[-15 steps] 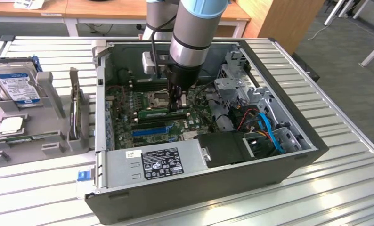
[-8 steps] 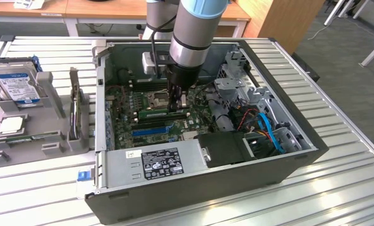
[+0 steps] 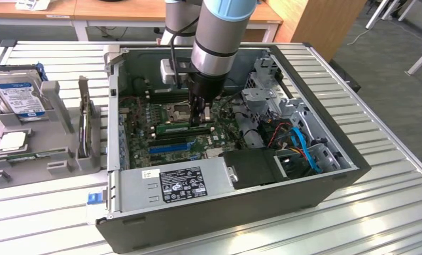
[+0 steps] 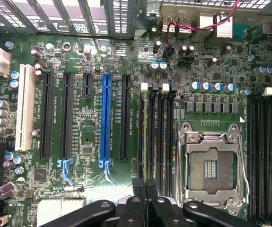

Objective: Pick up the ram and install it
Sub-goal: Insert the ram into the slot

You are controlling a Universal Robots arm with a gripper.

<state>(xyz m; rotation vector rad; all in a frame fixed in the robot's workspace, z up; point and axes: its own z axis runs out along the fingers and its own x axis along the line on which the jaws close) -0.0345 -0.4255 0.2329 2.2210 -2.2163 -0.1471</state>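
Exterior view: the gripper (image 3: pixel 201 120) reaches down into the open case (image 3: pixel 317 183), jaws closed. Its tips meet the top edge of the ram (image 3: pixel 177 128), which stands on edge mid-motherboard (image 3: pixel 136 125), between the socket (image 3: pixel 179 111) and the blue slot (image 3: pixel 170 148). Whether the tips pinch the ram is unclear.

Wrist view: the fingers (image 4: pixel 139 201) press together over the end of the black memory slots (image 4: pixel 158 137), beside the socket (image 4: pixel 210 163).

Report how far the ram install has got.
Done: the ram is inside the case, on edge along the memory slots. In hand: the gripper has its fingers shut on one end of it. Left: whether it is clicked home, I cannot tell.
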